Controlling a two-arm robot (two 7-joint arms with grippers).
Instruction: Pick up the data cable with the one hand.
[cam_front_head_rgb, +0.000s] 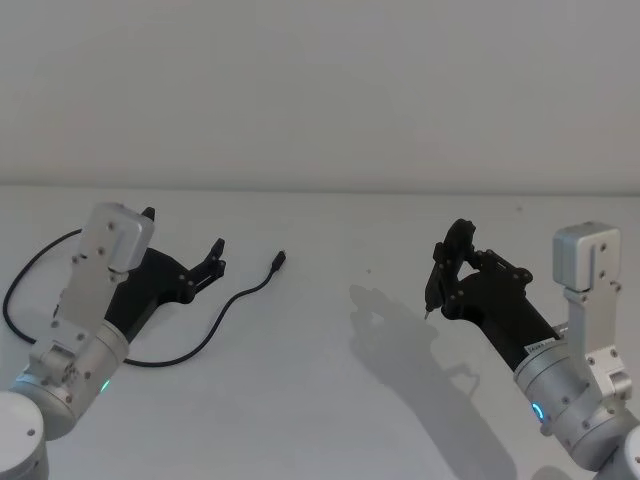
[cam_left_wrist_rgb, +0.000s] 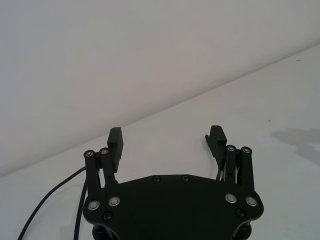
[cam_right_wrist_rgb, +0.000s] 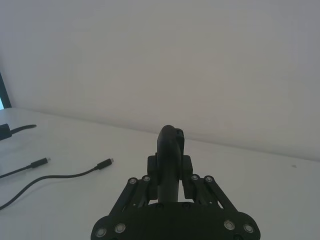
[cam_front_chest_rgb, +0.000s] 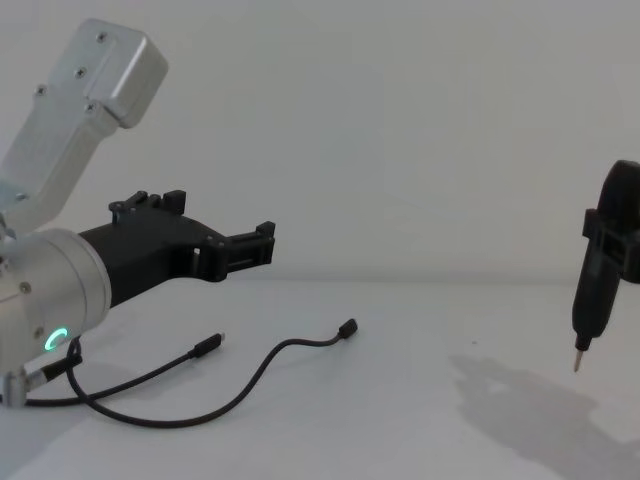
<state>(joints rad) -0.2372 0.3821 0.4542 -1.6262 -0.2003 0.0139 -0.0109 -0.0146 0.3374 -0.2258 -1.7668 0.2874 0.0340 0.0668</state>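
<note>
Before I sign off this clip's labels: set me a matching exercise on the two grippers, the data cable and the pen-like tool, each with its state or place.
Column one:
1. left gripper
2. right gripper
3. data cable
4. pen-like tool

Column two:
A. lies loose on the table, ungrasped
B. jaws open and empty, raised on the robot's left
C. held upright, metal tip down
D. jaws shut on the tool, on the robot's right

Pairs: 1-B, 2-D, 3-A, 4-C
</note>
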